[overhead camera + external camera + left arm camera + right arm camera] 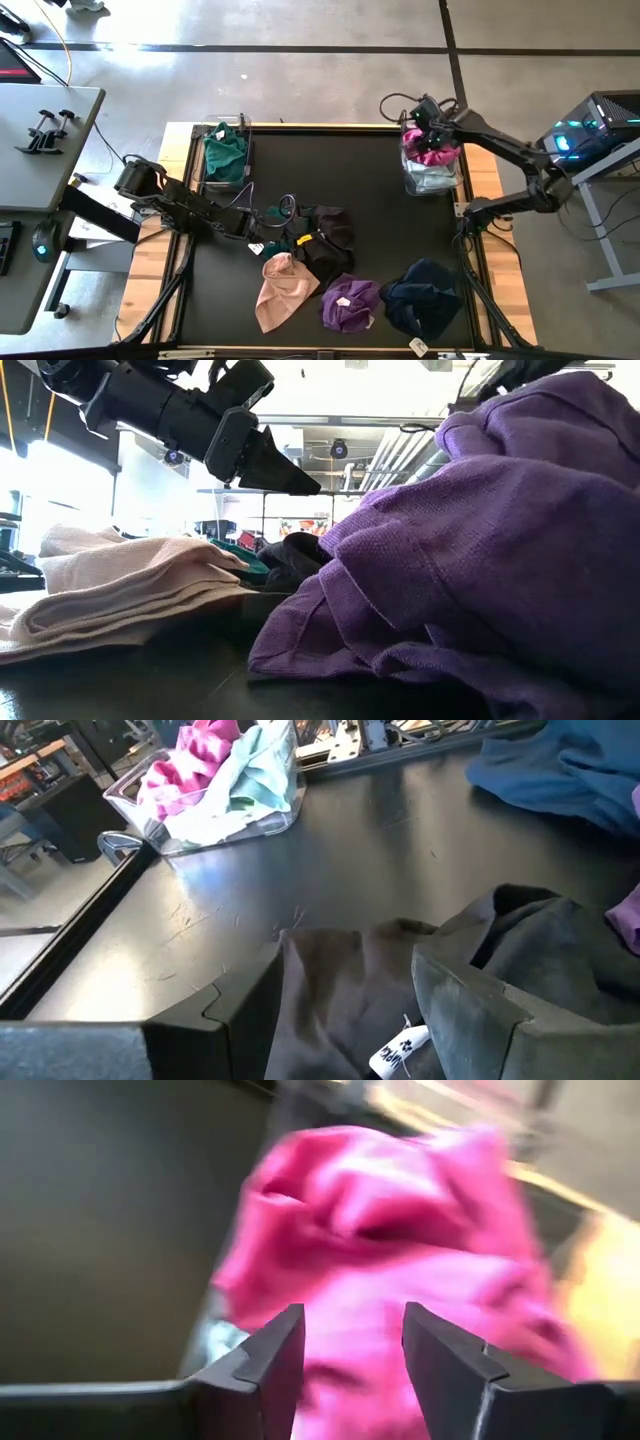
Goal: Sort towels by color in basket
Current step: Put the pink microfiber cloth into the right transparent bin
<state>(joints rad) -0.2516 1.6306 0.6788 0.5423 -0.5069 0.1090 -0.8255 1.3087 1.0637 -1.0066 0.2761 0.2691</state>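
right gripper (352,1342) open above magenta towel (400,1270)

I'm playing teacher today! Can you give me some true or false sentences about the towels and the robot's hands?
1. The pink towel lies in the clear basket at the table's right side. True.
2. The right hand is squeezing the pink towel tight. False: its fingers stand apart above the towel.
3. The other basket, on the left, holds green towels. True.
4. The purple towel is already in a basket. False: it lies on the table, between the peach towel and the navy towel.
5. The left hand is open beside the black towel. True.
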